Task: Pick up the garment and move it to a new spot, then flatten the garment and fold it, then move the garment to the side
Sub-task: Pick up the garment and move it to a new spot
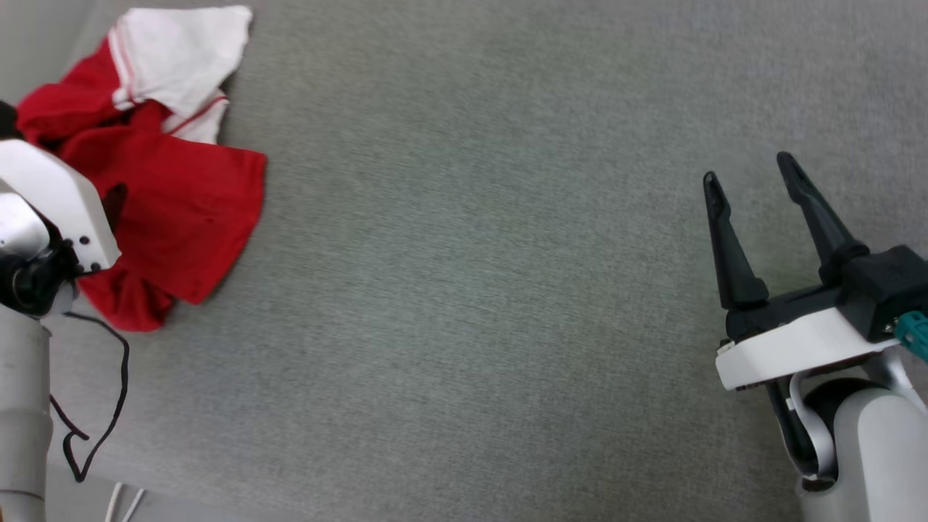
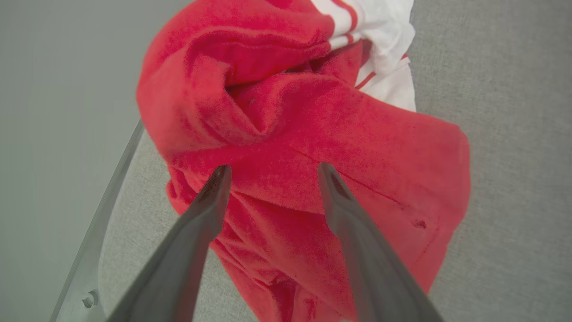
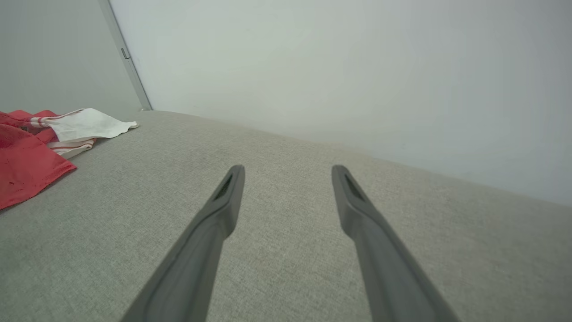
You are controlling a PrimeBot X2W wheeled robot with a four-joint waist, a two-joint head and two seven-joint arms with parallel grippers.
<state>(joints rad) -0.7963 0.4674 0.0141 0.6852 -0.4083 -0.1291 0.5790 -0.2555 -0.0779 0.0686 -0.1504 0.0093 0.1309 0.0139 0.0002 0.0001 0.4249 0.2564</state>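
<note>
The garment (image 1: 181,210) is a crumpled red T-shirt with white, red-striped sleeves, lying bunched at the far left of the grey cloth surface. In the left wrist view my left gripper (image 2: 270,172) hangs open just above the garment (image 2: 313,134), its two fingers spread over a red fold, with nothing between them. From the head camera, the left arm's pale wrist (image 1: 58,210) covers part of the cloth. My right gripper (image 1: 750,170) stands open at the right, far from the shirt, over bare fabric. The right wrist view shows the garment (image 3: 27,161) at its left edge.
The grey fabric surface (image 1: 471,290) spreads wide between the two arms. A pale wall (image 3: 339,67) rises behind it, with a metal strip (image 3: 127,62) at the corner. A black cable (image 1: 109,406) loops beside the left arm.
</note>
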